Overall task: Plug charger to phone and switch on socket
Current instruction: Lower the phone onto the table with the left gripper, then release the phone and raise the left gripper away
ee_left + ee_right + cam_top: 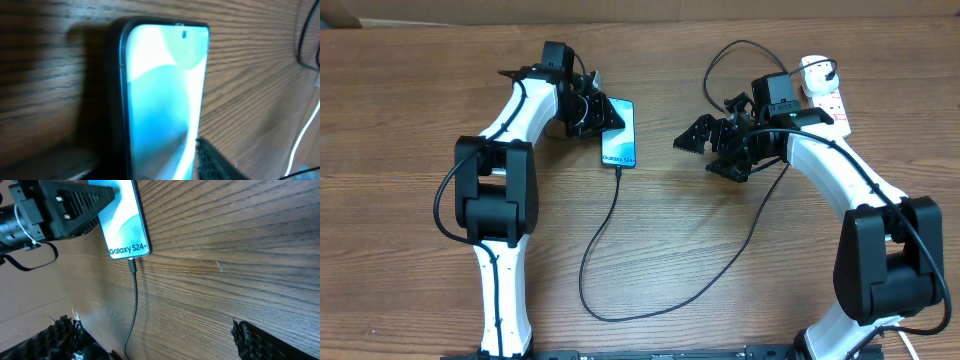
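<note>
Black charger cable (134, 300) sits in blue-screened phone (125, 225); you've white socket block (828, 100) to switch. Right claw (705, 155) apart; left claw (595, 115) unclear.

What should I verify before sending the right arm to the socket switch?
1. Charger tip seated in the phone: ok; it meets the edge below the Galaxy text.
2. Right tool open and empty: ok.
3. Left tool gripping the phone: cannot tell. The phone lies between its fingers, but contact is blurred.
4. Cable slack: ok; it loops loosely on the table.
5. Socket switch position: cannot tell, too small in the overhead view.
6. Route to the socket: not ok. Cable loops right beside the right tool.
</note>
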